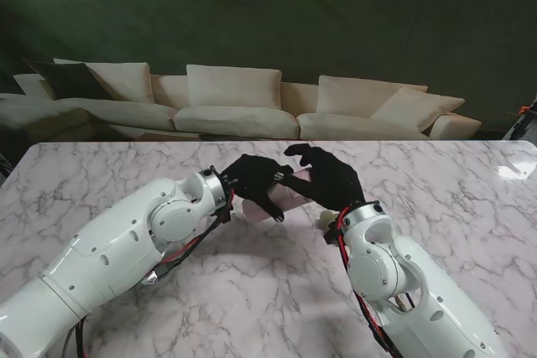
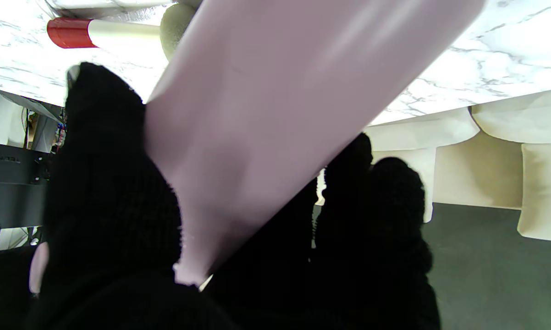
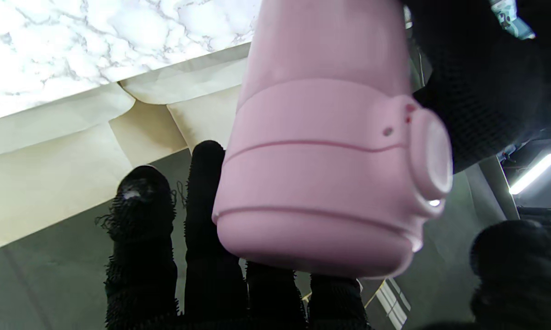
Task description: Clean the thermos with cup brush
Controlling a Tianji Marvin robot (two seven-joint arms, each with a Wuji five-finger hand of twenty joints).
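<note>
Stand view, looking down on my marble table (image 1: 470, 232): the smooth pink cylindrical thermos (image 1: 289, 193) hangs clear of the tabletop, long axis running left to right between my two black-gloved hands. My left hand (image 1: 252, 182) wraps the body; my right hand (image 1: 331, 178) has its fingers spread around the lidded end, grip uncertain. The red-and-white-handled cup brush (image 2: 103, 34) lies on the table below, untouched, nearer the right hand.
</note>
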